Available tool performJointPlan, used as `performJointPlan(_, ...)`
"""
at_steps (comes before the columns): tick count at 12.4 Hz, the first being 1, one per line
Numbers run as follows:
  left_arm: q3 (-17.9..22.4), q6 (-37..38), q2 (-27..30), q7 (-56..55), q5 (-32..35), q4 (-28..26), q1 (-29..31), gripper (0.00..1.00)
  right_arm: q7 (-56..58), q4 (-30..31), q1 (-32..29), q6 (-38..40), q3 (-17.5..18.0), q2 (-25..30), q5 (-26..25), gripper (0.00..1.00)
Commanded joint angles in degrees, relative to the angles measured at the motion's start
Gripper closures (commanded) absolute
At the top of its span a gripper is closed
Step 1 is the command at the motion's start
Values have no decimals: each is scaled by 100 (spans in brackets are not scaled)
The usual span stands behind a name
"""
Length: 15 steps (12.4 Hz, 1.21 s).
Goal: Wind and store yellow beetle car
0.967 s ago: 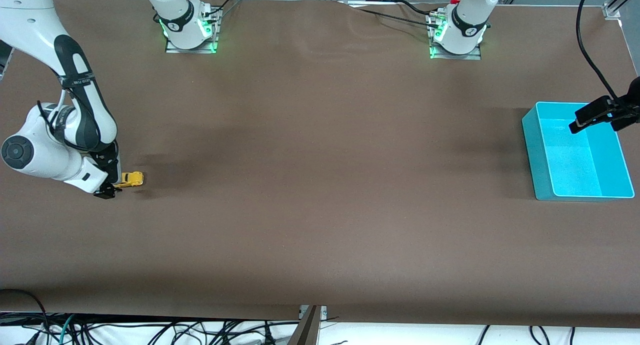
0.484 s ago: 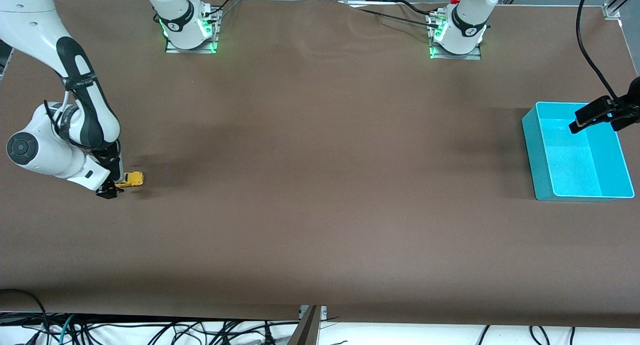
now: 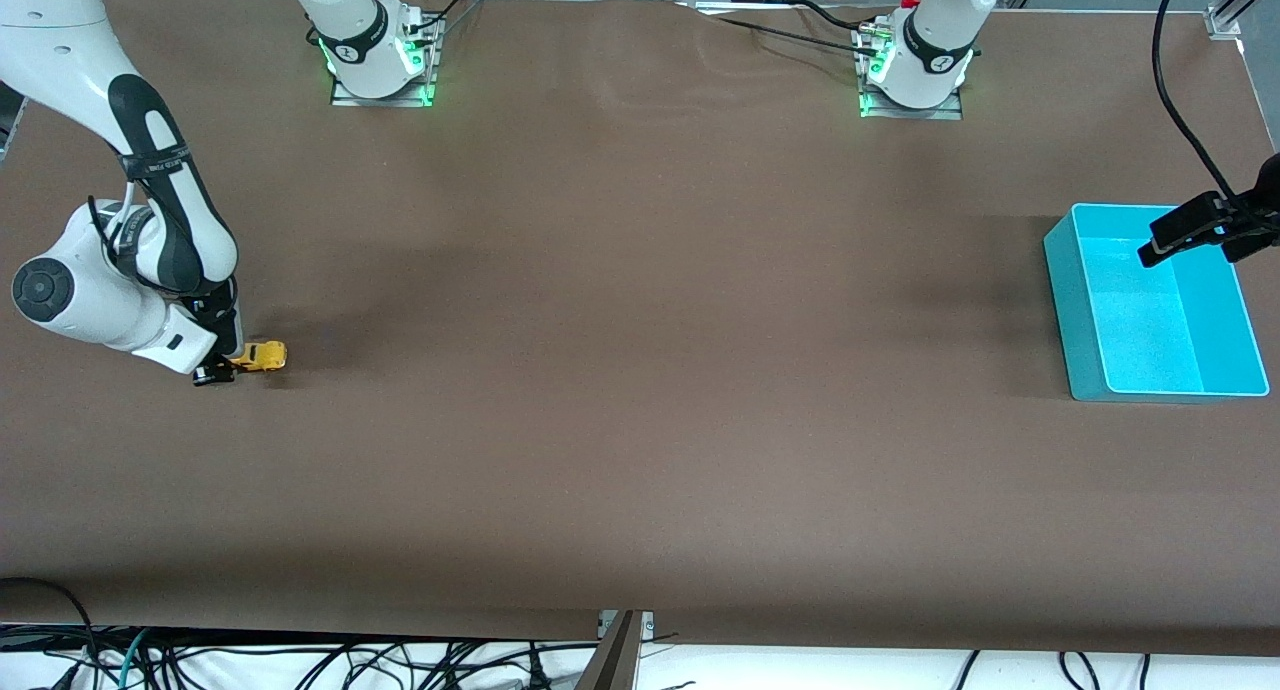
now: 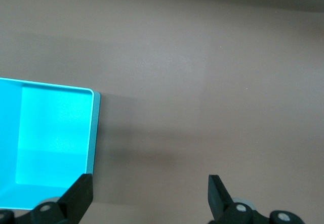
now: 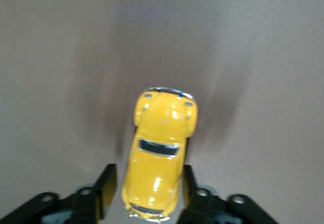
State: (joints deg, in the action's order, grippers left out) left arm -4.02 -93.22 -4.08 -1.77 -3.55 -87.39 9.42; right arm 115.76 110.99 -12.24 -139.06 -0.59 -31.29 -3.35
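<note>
Now, in the front view, the right tool [image 3: 222, 368] is sitting low at the right arm's end of the desk [image 3: 640, 370], and its fingers are closing in on the rear of the yellow beetle car [image 3: 262, 356], where half a second ago they were standing wide around it. The car itself is resting in the same spot on the desk, wheels down. The left tool [image 3: 1190, 232] is hanging over the teal bin [image 3: 1075, 310] at the left arm's end, waiting.

From the left wrist, the left tool's fingers [image 4: 78, 197] are standing wide apart with nothing between them, over the bin's edge [image 4: 93, 133] and bare desk.

From the right wrist, the two dark fingers [image 5: 105, 183] are closing in on both flanks of the car [image 5: 159, 153] (its nose pointing away from the wrist). The grasp is not yet made; once it is, pulling it back to wind the spring is probably next.
</note>
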Motion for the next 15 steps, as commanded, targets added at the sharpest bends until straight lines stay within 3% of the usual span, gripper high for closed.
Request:
performJointPlan(1,-11,-38,21,98,-32,12,25,0,149,116,-68,-104,50,79,194,67)
performJointPlan(6,-11,-38,21,98,-32,12,25,0,25,98,-77,-191,50,-17,510,69)
performJointPlan(15,-11,-38,21,98,-32,12,25,0,447,72,-419,-499,50,-167,502,68)
